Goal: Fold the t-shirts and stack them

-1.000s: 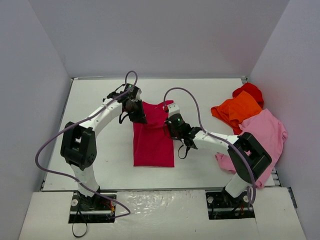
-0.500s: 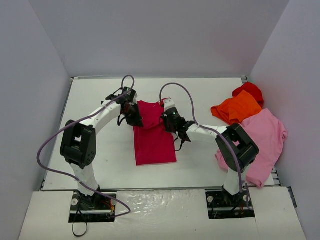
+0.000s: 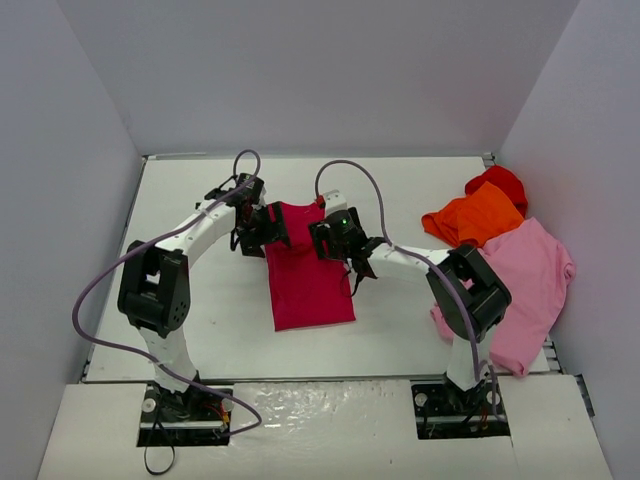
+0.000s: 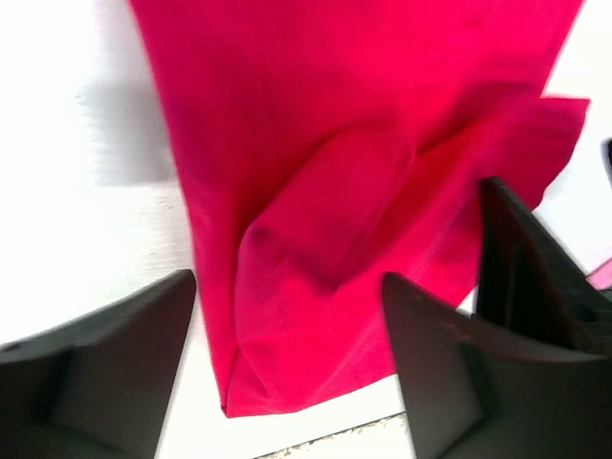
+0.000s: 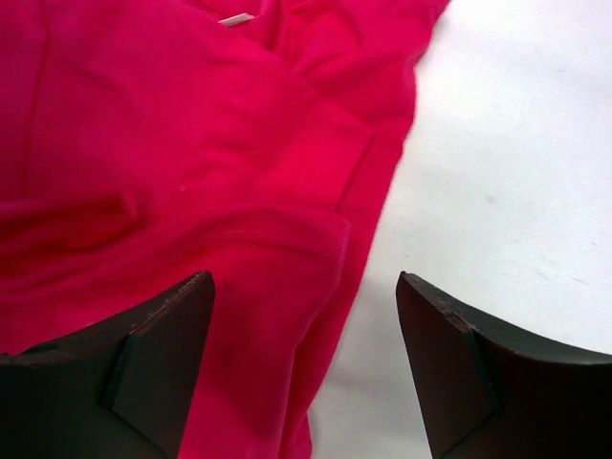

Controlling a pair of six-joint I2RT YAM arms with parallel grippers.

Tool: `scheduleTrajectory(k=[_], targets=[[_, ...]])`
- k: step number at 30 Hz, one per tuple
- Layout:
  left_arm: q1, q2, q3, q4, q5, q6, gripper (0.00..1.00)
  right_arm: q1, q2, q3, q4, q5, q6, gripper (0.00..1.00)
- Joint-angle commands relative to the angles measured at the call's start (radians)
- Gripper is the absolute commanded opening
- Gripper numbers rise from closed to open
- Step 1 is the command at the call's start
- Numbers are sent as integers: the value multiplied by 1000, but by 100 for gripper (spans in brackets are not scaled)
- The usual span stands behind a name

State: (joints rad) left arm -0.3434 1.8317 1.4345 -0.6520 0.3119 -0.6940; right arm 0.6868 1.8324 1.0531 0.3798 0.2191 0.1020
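- Left arm (image 3: pixel 158 292) and right arm (image 3: pixel 472 295) rise from the near edge of the white worktop (image 3: pixel 190 340).
- Crimson t-shirt (image 3: pixel 310 285) lies mid-worktop, folded into a long narrow strip running near to far. The near part is flat, the far end rumpled.
- Left hand (image 3: pixel 270 230) sits at the strip's far left corner: fingers apart, cloth beneath them, nothing clamped.
- Right hand (image 3: pixel 322 240) sits at the far right edge: fingers wide apart, spanning the shirt's edge and bare worktop. A small white tag (image 5: pixel 234 18) shows just beyond.
- Right side, well apart from the strip: light pink t-shirt (image 3: pixel 530 275) spread loose, reaching the worktop's right edge. Orange t-shirt (image 3: pixel 478 218) touches it farther back. Bright red t-shirt (image 3: pixel 500 183) is farthest, partly under the orange.
- Plain pale grey walls (image 3: pixel 320 70) close off the left, far and right sides.
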Motion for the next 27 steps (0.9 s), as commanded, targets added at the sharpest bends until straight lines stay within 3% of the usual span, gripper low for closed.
scheduleTrajectory(k=[1, 8, 11, 12, 14, 15, 17, 18, 19, 22, 27], targets=[[6, -36, 40, -28, -74, -5, 97, -4, -95, -5, 54, 117, 5, 74], [6, -41, 53, -15, -83, 10, 97, 0, -211, -68, 58, 190, -13, 73], [6, -49, 53, -12, -71, 13, 97, 0, -260, -81, 40, 173, 2, 63], [6, -49, 53, -12, -63, 13, 97, 0, -265, -82, 32, 161, 11, 55], [6, -59, 20, 28, 68, 4, 97, 6, -291, -73, -43, 105, 71, 5], [5, -67, -11, 64, 133, -9, 97, 10, -306, -79, -61, 56, 104, 0], [0, -98, -115, 154, 260, -61, 97, 31, -346, -112, -104, -24, 184, 3], [-10, -122, -174, 180, 297, -88, 97, 47, -361, -128, -138, -48, 219, 14], [-23, -154, -201, 162, 296, -99, 97, 58, -380, -137, -162, -62, 262, 32], [-72, -273, -302, 79, 193, -124, 97, 118, -468, -226, -293, -44, 428, 60], [-160, -486, -511, 96, 112, -244, 97, 180, -657, -459, -290, -110, 774, 71]])
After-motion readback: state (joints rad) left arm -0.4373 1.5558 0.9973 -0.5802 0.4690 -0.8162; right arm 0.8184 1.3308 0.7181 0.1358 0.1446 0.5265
